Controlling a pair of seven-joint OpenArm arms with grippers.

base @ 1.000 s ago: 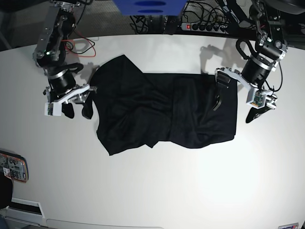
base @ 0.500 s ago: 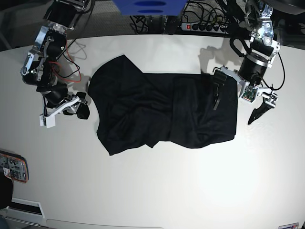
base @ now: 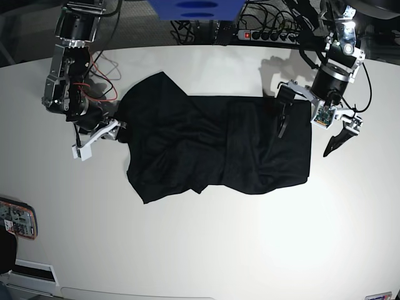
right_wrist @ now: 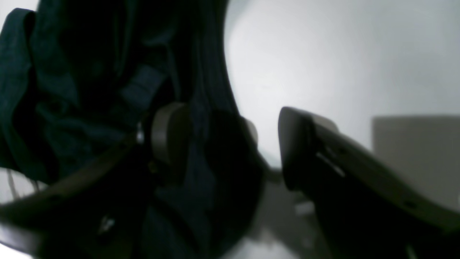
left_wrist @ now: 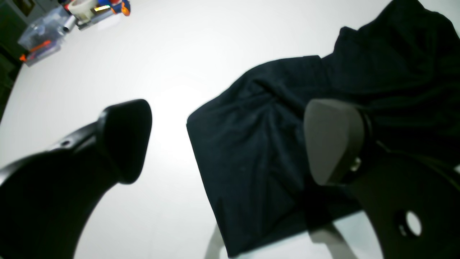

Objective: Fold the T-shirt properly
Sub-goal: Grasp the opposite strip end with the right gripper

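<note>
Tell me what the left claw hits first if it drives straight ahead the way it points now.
Likely the T-shirt: the open left claw straddles its edge, one finger over cloth, the other over bare table. Depth is unclear.

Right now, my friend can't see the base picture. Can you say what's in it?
A black T-shirt lies rumpled on a white table. The right claw sits at one end, and the left claw hangs open over the other end.
</note>
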